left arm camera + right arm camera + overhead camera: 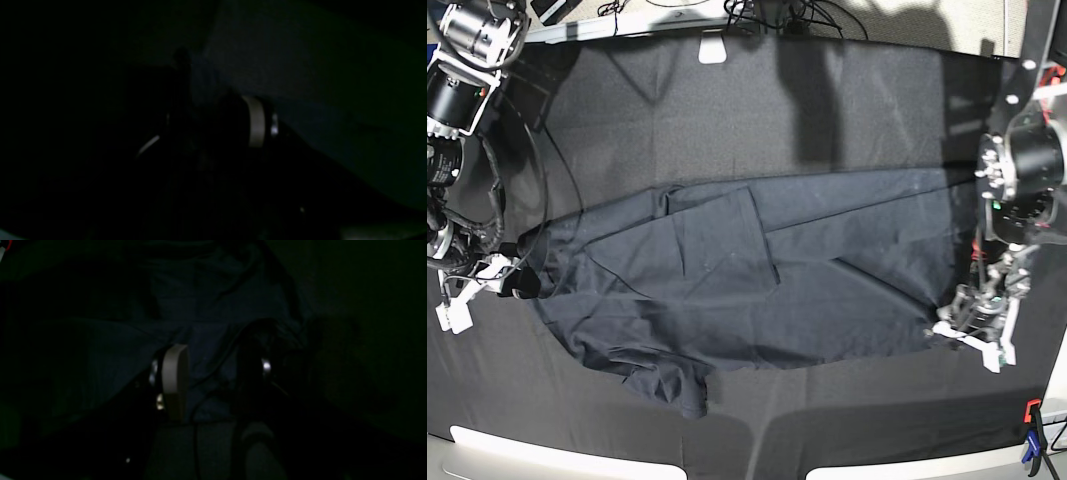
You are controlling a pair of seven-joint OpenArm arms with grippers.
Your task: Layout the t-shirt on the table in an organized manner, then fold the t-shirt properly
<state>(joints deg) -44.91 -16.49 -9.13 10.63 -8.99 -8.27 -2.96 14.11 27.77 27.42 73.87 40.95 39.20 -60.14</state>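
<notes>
Both end effectors, left (pixel 972 318) and right (pixel 489 282), had jaws parted at opposite t-shirt (pixel 757 290) edges, poised to stretch it flat across the tabletop (pixel 727 110).

My base cam looks straight down from overhead, far enough to take in most of the table (pixel 727 110) and both arms at its side edges. Both wrist cams sit right behind their fingers, the left low and close to the cloth, the right well above it, both very dark. Each shares the t-shirt (pixel 757 290) with base: left wrist (pixel 300 83) sees its edge, right wrist (pixel 200 306) its wrinkles.
</notes>
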